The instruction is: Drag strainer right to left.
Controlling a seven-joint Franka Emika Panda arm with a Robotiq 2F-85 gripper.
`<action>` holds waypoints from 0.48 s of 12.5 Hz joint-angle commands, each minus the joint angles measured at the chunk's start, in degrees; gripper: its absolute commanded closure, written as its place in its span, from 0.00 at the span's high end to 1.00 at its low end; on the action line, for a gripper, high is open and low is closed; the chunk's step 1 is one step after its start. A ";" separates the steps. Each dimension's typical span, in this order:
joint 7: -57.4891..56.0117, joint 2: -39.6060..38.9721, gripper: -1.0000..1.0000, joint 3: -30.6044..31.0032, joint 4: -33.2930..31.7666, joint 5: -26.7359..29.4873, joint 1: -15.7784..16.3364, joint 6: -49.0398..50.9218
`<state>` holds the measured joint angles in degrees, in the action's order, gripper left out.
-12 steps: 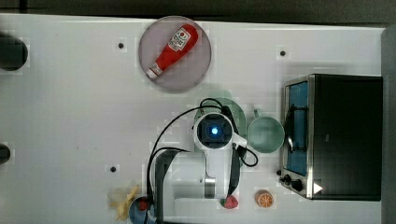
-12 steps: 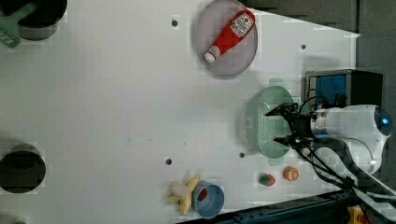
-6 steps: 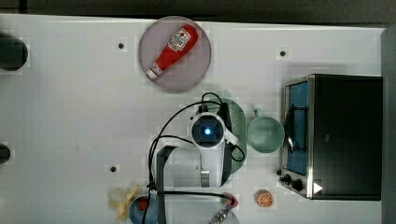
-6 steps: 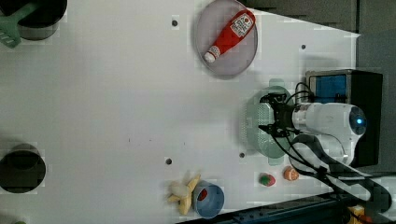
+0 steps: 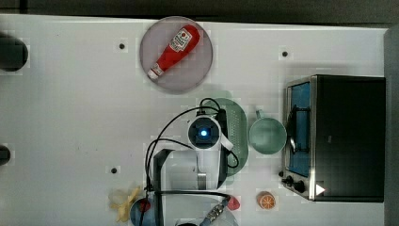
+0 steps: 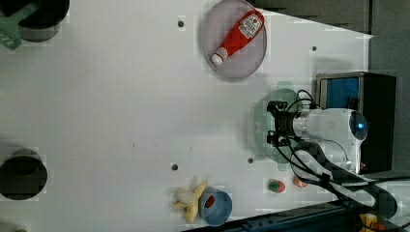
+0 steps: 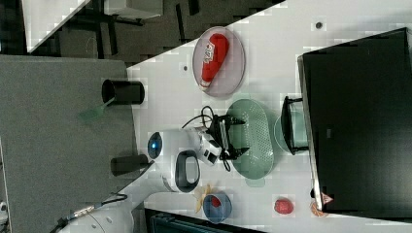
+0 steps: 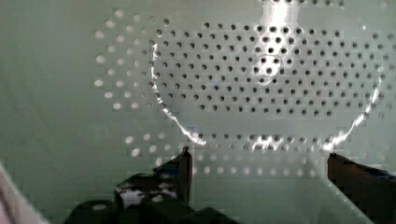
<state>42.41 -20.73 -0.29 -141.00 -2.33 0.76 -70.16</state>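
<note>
The strainer (image 5: 236,134) is a pale green oval colander lying on the white table (image 5: 70,117), just left of the mug in the top view. My wrist (image 5: 204,133) hangs over the strainer's left rim there and covers part of it. The gripper (image 7: 242,136) stands open, its dark fingers spread over the strainer's (image 7: 255,138) near wall. In the wrist view the open gripper (image 8: 259,161) looks down into the holed strainer bowl (image 8: 261,84), with one fingertip (image 8: 183,161) on either side and nothing between them. The left view has the gripper (image 6: 270,123) at the strainer (image 6: 257,129).
A round green mug (image 5: 267,135) sits between the strainer and a black toaster oven (image 5: 339,136). A grey plate (image 5: 193,77) with a ketchup bottle (image 5: 175,52) lies beyond. A blue bowl (image 6: 216,207), a banana (image 6: 189,202) and small fruits (image 5: 266,201) line the near edge.
My wrist has shifted a little toward the top view's left, over the strainer's rim. The fingers stay spread. The strainer lies where it was.
</note>
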 commanded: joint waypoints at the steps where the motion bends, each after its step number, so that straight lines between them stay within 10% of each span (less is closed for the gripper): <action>1: 8.43 0.50 1.00 2.74 0.39 -0.16 1.42 -0.78; 6: 11.97 0.41 1.00 6.27 0.68 0.41 3.02 -0.71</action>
<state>51.42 -20.35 4.86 -140.67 -0.92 3.18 -71.00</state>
